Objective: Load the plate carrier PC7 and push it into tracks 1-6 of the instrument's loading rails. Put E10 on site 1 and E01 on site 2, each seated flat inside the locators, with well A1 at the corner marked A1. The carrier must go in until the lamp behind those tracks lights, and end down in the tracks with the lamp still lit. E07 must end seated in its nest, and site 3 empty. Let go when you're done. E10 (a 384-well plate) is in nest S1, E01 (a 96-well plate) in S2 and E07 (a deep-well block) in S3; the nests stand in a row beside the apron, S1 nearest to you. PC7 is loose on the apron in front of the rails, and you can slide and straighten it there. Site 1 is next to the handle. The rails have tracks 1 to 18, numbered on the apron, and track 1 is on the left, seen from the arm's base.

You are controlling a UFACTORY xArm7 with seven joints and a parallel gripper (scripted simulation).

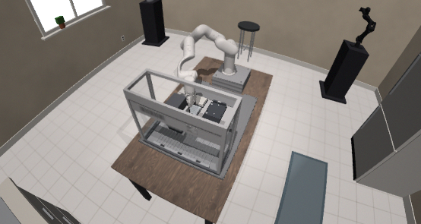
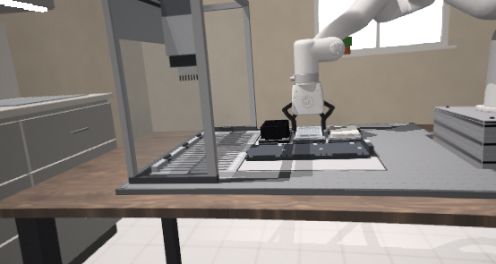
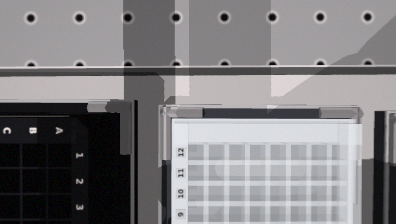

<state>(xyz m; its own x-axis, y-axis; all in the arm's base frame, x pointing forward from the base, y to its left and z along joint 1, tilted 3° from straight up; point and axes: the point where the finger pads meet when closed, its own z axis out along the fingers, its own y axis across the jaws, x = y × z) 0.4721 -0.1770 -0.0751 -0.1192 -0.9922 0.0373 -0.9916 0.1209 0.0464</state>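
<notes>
E01 (image 3: 265, 170) in nest between E07 (image 3: 45, 175) and E10 (image 2: 344, 132)

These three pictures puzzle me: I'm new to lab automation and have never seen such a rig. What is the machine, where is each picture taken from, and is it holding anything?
The white machine is a robot arm bolted to a wooden table. One picture looks down from high in the room, one looks across the table from the side, and one comes from a camera at the arm's wrist, looking straight down.

On the table stands a grey metal frame, the instrument, with ribbed loading rails on its floor. Beside it, three lab plates sit in a row: a black deep block, a pale plate with a grid of wells, and another pale plate.

The gripper has its two fingers shut on the middle plate, gripping its sides. The plate looks not yet lifted.
</notes>
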